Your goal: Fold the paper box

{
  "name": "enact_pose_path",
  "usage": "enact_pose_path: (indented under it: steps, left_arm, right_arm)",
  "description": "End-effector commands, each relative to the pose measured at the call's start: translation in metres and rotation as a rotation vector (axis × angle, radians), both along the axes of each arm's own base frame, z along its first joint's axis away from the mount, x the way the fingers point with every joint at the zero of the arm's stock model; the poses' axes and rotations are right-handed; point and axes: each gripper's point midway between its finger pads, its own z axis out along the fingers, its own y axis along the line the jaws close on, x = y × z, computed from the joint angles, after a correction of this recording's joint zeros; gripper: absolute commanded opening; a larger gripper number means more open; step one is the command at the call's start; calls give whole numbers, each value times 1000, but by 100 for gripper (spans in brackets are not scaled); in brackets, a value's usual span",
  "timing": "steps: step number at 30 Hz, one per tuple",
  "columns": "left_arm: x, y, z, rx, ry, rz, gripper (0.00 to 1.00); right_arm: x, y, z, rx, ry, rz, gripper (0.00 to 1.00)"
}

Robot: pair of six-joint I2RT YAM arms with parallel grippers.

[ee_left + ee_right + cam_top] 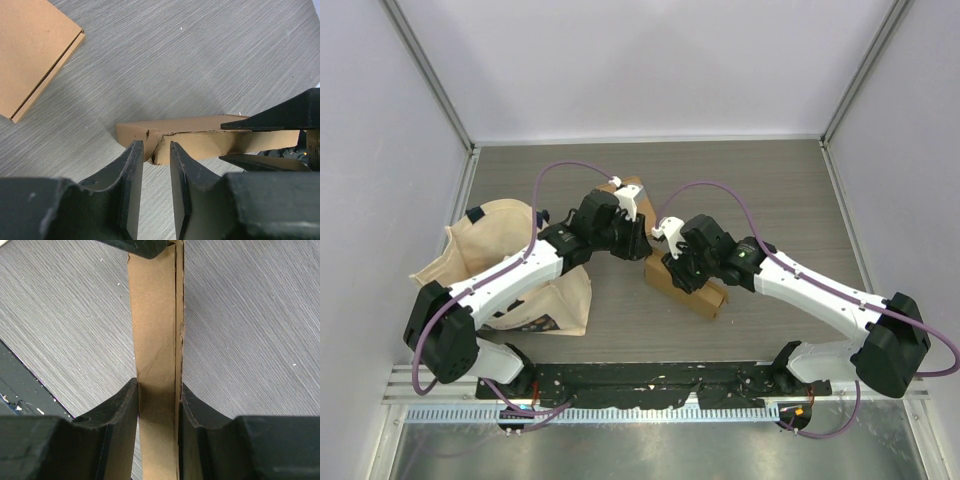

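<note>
The brown paper box (692, 288) is held up above the grey table (770, 190), just right of centre. My right gripper (670, 262) is shut on it; in the right wrist view the fingers (122, 405) clamp both faces of the box (152, 315), which runs straight away from them. My left gripper (632, 242) sits just beyond the box's far left corner. In the left wrist view its jaws (156, 146) stand narrowly apart with nothing between them, the tips just short of a loose corner flap (156, 150) of the box (200, 136). The right fingers (280, 114) show there at the right.
A second flat brown box (628, 186) lies on the table behind the left gripper and also shows in the left wrist view (30, 65). A beige cloth bag (510, 265) lies at the left under the left arm. The enclosure's walls stand close around the table.
</note>
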Motion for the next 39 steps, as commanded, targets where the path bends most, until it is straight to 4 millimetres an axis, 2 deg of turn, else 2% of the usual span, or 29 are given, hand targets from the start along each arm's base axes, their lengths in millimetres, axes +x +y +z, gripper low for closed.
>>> enact_pose_path:
  steps: [1,4,5,6,7,11,15,18,27,30,32,35,36,39]
  left_arm:
    - [9,-7,14,-27,-43,-11,28]
    - [7,-7,14,-31,-39,-15,16]
    - [7,-8,14,-33,-38,-13,11]
    - [7,-8,13,-33,-35,-10,1]
    - [6,-8,15,-41,-34,-7,0]
    - [0,-9,12,-52,-37,7,0]
    - [-4,0,-6,-15,-34,40,0]
    - [-6,2,-10,-15,-37,53,0]
    - [1,17,-17,42,-118,112,0]
    - [-2,15,-20,49,-111,100,0]
    - [-4,14,-24,57,-103,107,0]
    - [-7,10,-26,52,-95,109,0]
    - [-6,11,-27,57,-95,118,0]
    - [-4,15,-26,62,-108,141,0]
  right_arm:
    - [-12,-3,-9,-28,62,27,13]
    - [-12,-2,-10,-31,64,26,12]
    - [-11,-2,-10,-30,63,24,12]
    - [-9,-3,-10,-35,58,17,12]
    - [-8,-3,-9,-35,53,11,12]
    - [-3,-3,-8,-41,40,-15,11]
    - [2,-3,-6,-38,21,-26,12]
    - [5,-1,-3,-30,3,-26,13]
    - [8,-4,0,-39,-26,-15,13]
    - [9,-4,2,-31,-37,-23,14]
    - [9,-3,2,-16,-33,-38,16]
    - [11,-2,3,12,-29,-96,28]
    - [16,-6,6,7,-56,-132,38]
    - [17,-11,16,67,-47,-263,56]
